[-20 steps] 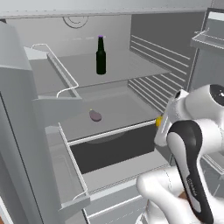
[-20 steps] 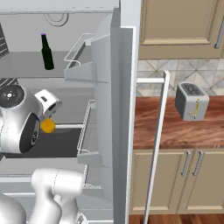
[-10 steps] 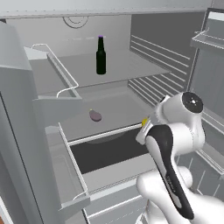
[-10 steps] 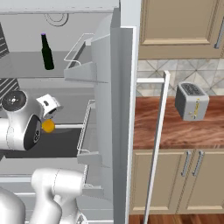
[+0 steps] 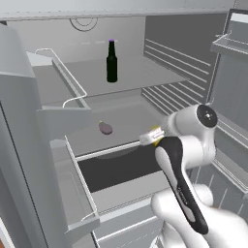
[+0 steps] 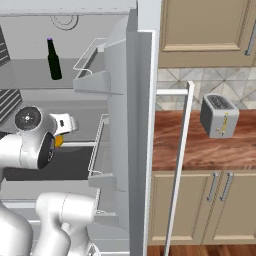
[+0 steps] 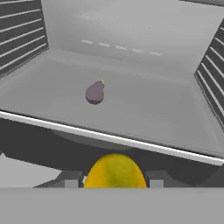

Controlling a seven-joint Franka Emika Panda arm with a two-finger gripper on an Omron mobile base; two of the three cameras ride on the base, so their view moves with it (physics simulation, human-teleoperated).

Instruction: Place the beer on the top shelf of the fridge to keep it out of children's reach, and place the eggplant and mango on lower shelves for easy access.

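Observation:
The beer stands upright on the top shelf of the fridge; the right base view has the beer at upper left. The eggplant lies on a lower shelf, near its middle. In the hand view the eggplant rests beyond the shelf's white front rim. My gripper is shut on the mango, held just in front of that rim and above the dark drawer. From the left base my gripper sits right of the eggplant; the mango peeks out under the hand.
Wire-railed door bins jut out on the left, and more bins hang at the right. The open fridge door stands between me and a wooden counter with a toaster. Beige cabinets are above and below it.
The arm has swung left and forward with the mango, bringing the hand closer to the lower shelf's front rim. Beer and eggplant have not moved.

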